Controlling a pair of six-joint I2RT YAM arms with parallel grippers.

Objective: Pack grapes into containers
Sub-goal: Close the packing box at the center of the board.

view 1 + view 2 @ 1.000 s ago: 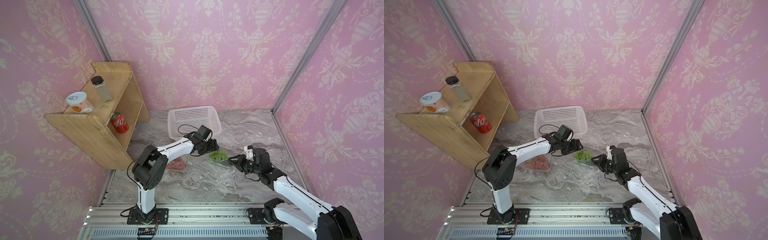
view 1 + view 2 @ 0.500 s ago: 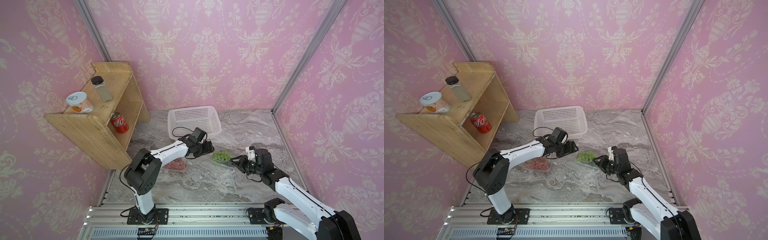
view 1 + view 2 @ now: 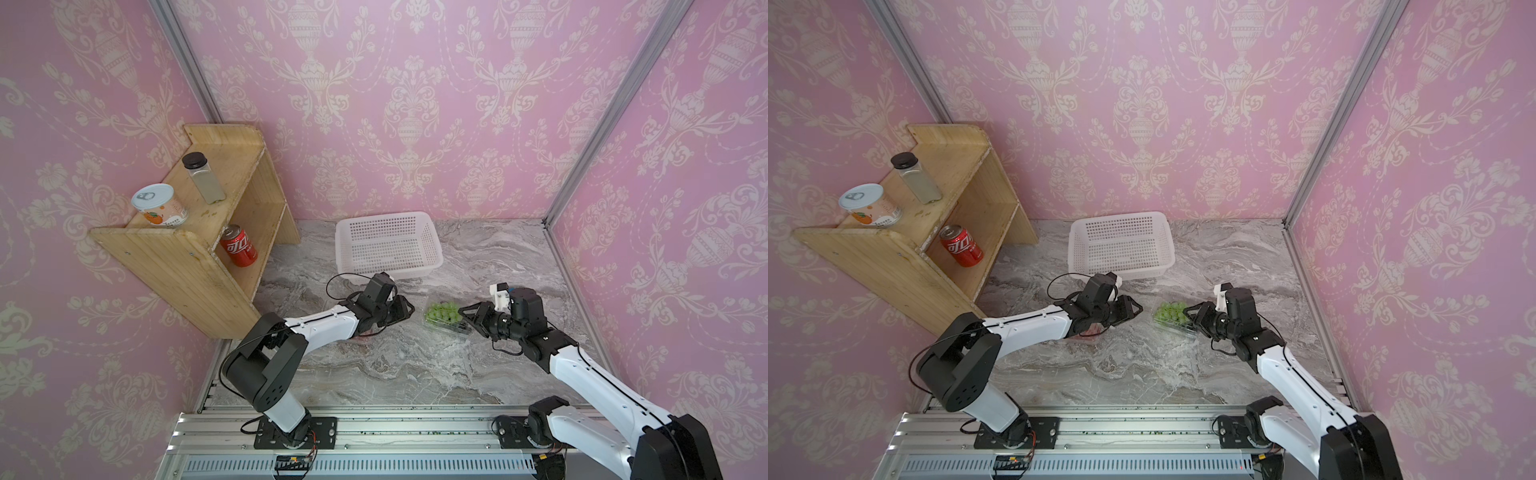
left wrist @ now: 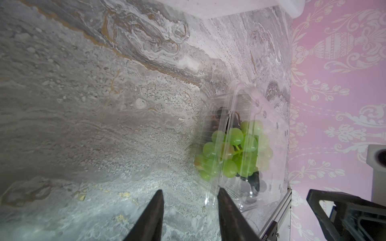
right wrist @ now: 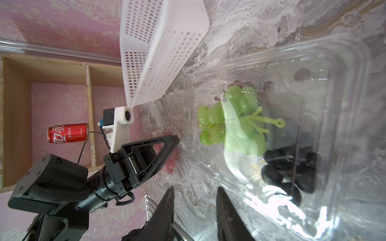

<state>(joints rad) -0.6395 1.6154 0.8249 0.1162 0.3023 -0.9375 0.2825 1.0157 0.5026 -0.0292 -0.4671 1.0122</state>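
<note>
1. Grapes: green bunch (image 3: 442, 312) sits in a clear container (image 3: 459, 328) mid-table, btwn the two arms. Dark bunch (image 5: 288, 171) lies in the same box right beside it, per the R wrist view.
2. Red-pink grapes (image 5: 169, 164) show thru a 2nd clear container (image 3: 1097, 336), mostly hidden under the L arm. Can't count the bunches there.
3. White basket (image 3: 432, 249) at the back has nothing in it. No loose fruit on the marble table (image 3: 395, 365) that I can see.
4. L gripper (image 3: 405, 309): jaws partly apart, nothing btwn them. Tip is just beside the green box and looks clear of it in both top views.
5. R gripper (image 3: 469, 316): jaws apart too, bare table btwn the fingers in its wrist view. One finger is at the box rim; no clamp seen.
6. My read: packing looks abt done, since every bunch I can see is boxed. Left, prob: check both reds are in and tidy the boxes. Can't tell if there are lids to shut.
</note>
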